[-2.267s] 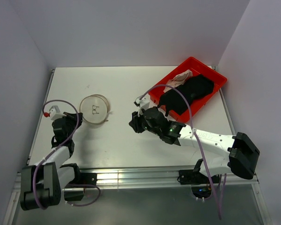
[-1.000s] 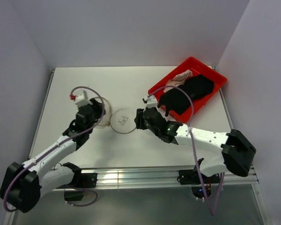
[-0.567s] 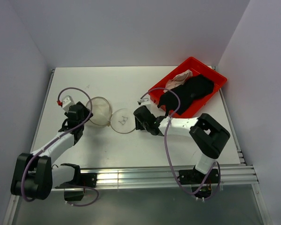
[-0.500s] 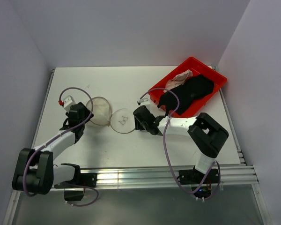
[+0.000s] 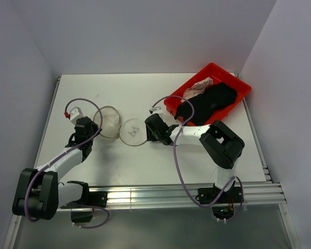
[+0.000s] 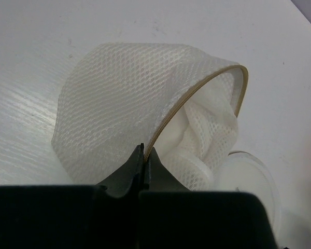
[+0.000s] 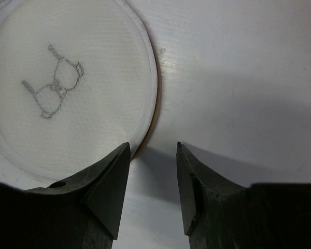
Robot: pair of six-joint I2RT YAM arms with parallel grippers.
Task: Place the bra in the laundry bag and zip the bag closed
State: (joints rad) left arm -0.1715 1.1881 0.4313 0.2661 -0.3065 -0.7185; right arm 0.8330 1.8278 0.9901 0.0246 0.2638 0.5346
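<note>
White desk (image 5: 135, 166) between pale walls fills the top view. On it the laundry bag (image 5: 108, 122) sits left of centre, its round lid (image 5: 133, 132) flopped flat beside it. The bra (image 5: 207, 102), which we take to be the black garment, lies with a pale pink cloth (image 5: 198, 87) in the red tray (image 5: 242, 92), well apart from the bag.

From the left wrist, we see the left jaws pinched tight on the bag's stiff tan rim (image 6: 197, 98), with soft honeycomb mesh sagging around an open mouth. We judge that such thin mesh could slip from so small a pinch and let the mouth collapse.

From the right wrist, the right jaws stand half apart and empty, one tip over the lid's edge, the other over bare desk. The lid is fine weave marked with a grey squiggle (image 7: 54, 85). Lying flush, it may slide away rather than lift.
</note>
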